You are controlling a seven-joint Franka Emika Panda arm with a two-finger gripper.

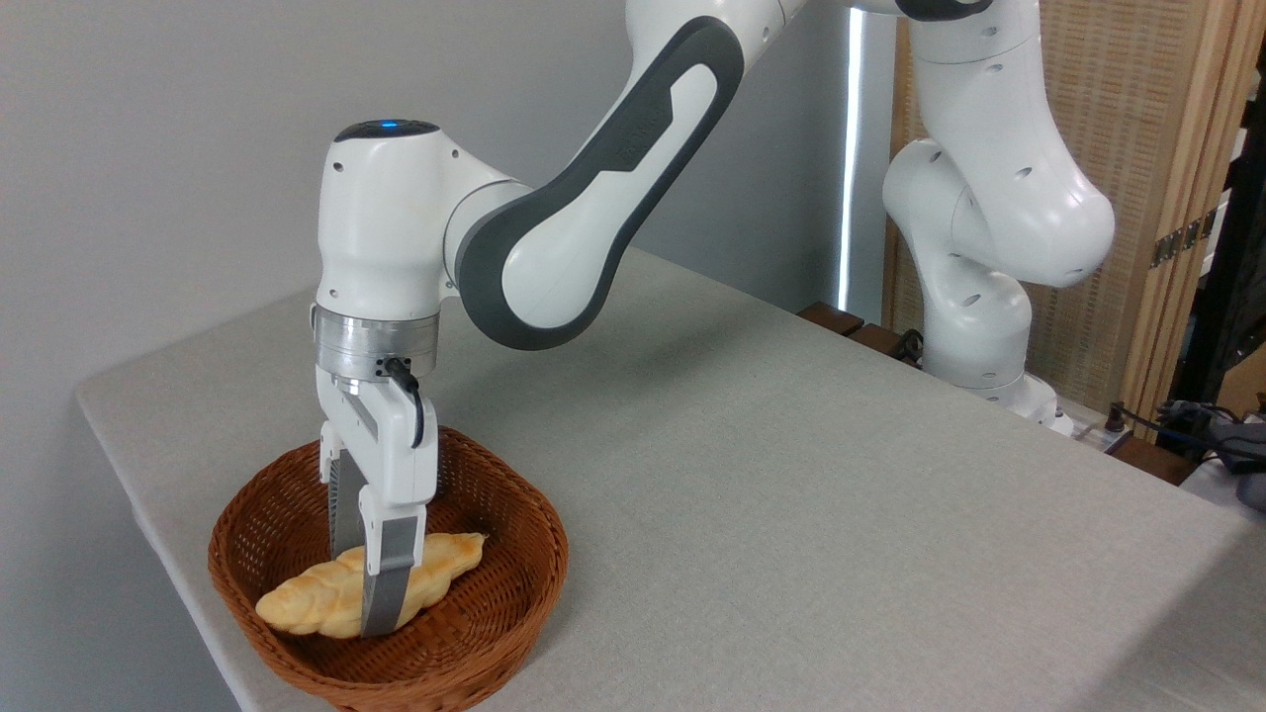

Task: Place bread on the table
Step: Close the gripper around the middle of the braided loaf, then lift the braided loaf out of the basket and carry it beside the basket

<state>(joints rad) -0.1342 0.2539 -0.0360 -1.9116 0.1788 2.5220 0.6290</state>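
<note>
I am at the pick-up: my gripper (368,583) reaches down into the basket (495,633), fingers straddling the middle of the bread (445,564), not yet closed on it. Next I must grip the bread, lift clear of the rim and cross to the bare table (791,494).

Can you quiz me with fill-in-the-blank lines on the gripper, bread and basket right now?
1. The long, pale golden braided loaf lies inside the brown wicker ____.
2. The gripper has one finger on each ____ of the loaf.
3. The basket stands near the table's ____ corner in the picture.
4. The light grey-beige cloth-covered table holds no ____ yet.

Missing words: basket; side; front left; bread
</note>
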